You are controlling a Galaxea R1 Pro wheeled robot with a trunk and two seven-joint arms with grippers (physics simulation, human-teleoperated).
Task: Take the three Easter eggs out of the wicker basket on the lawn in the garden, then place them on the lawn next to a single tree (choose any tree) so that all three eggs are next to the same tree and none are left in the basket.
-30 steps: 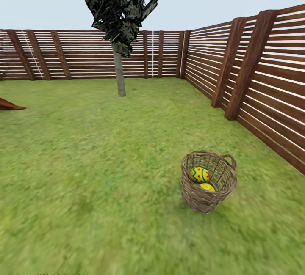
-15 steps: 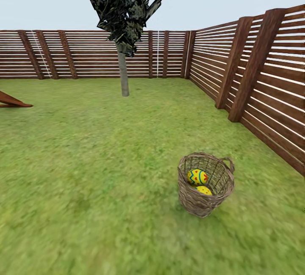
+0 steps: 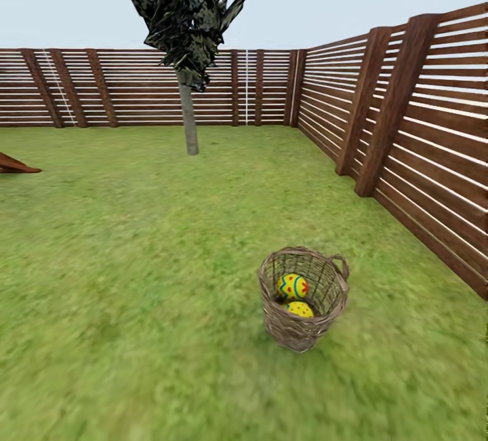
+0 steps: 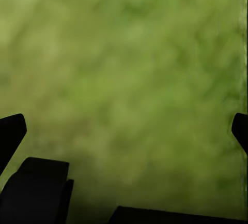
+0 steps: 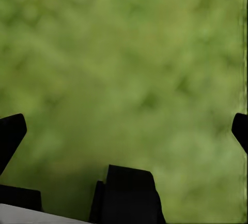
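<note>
The brown wicker basket (image 3: pixel 303 298) stands upright on the green lawn (image 3: pixel 135 258), right of the middle of the head view. Two yellow Easter eggs show inside it: one with red and blue markings (image 3: pixel 293 285) and a second one lower down (image 3: pixel 300 309). Far back on the grass rises the tree (image 3: pixel 189 119), with a pale grey trunk and dark blocky leaves. My left gripper (image 4: pixel 124 131) hangs open over bare grass. The right gripper (image 5: pixel 124 131) is open too, with grass between its fingers.
A brown slatted wooden fence (image 3: pixel 420 129) runs along the right side and across the back of the lawn. A low brown wedge-shaped object (image 3: pixel 13 164) lies at the far left edge. Open grass stretches between the basket and the tree.
The whole head view has shifted as the camera moved: the basket now sits further left in the picture and slightly nearer. Nothing on the lawn has itself moved.
</note>
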